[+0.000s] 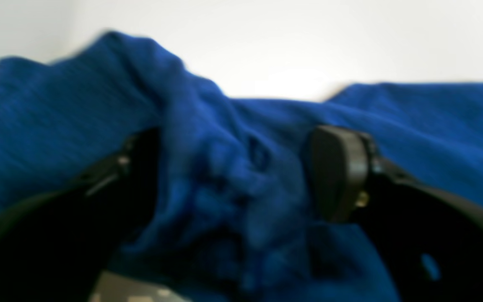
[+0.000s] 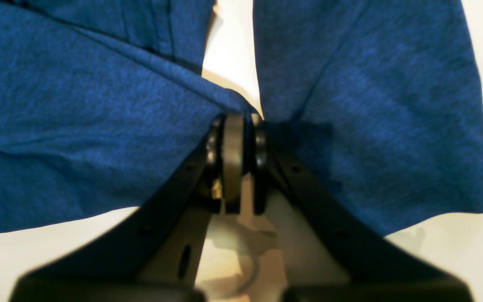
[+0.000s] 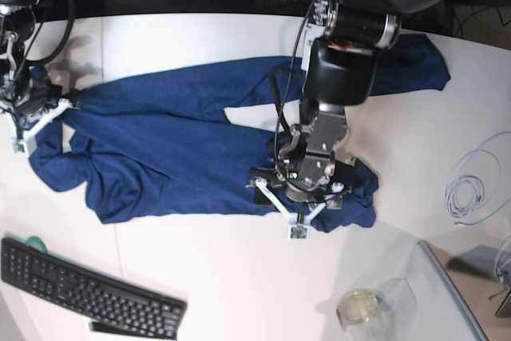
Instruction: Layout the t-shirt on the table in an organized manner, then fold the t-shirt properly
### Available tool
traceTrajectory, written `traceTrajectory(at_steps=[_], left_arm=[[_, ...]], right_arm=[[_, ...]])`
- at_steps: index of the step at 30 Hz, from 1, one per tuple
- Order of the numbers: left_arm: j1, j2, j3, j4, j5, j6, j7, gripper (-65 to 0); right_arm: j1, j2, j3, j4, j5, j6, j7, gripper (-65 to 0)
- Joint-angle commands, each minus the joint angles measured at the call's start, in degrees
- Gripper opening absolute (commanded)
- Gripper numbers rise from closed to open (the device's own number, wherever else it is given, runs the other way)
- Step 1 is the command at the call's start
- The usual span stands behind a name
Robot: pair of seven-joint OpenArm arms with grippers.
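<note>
The t-shirt (image 3: 184,149) lay spread but rumpled across the white surface (image 3: 200,277), one end bunched under each arm. The left claw (image 1: 241,176) stood with jaws apart, a lump of cloth heaped between them but not pinched. The right claw (image 2: 235,121) was clamped on a fold of the shirt near the surface's edge. The risk from here: the loose lump could catch on the open jaws and lift with them, dragging the shirt crooked — or a hard pull from the right could draw cloth over the near edge. Bare room lay ahead of the shirt, though a keyboard (image 3: 88,289), a glass jar (image 3: 359,309) and a coiled cable (image 3: 471,189) crowded its margins.
</note>
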Motion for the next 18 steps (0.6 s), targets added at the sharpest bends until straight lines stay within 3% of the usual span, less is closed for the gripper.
traceTrajectory(at_steps=[1, 7, 12, 15, 18], left_arm=[[-0.16, 0.43, 0.11, 3.89, 0.40, 0.26, -1.34, -10.4], [13.03, 0.34, -0.15, 28.41, -0.12, 0.26, -1.25, -10.2], [21.38, -0.89, -0.77, 35.62, 0.14, 0.26, -1.69, -10.4], [22.70, -2.12, -3.67, 34.83, -1.44, 0.26, -2.30, -20.1], [22.88, -2.12, -8.41, 32.63, -5.49, 0.26, -8.02, -35.5]], right_arm=[[0.71, 0.95, 0.39, 0.95, 0.22, -0.01, 1.05, -62.1], [0.71, 0.95, 0.39, 0.95, 0.22, -0.01, 1.05, -62.1], [0.00, 0.95, 0.39, 0.95, 0.22, -0.01, 1.14, -62.1], [-0.17, 0.95, 0.39, 0.95, 0.31, -0.01, 1.23, -62.1], [-0.35, 0.95, 0.39, 0.95, 0.40, -0.01, 1.23, -62.1]])
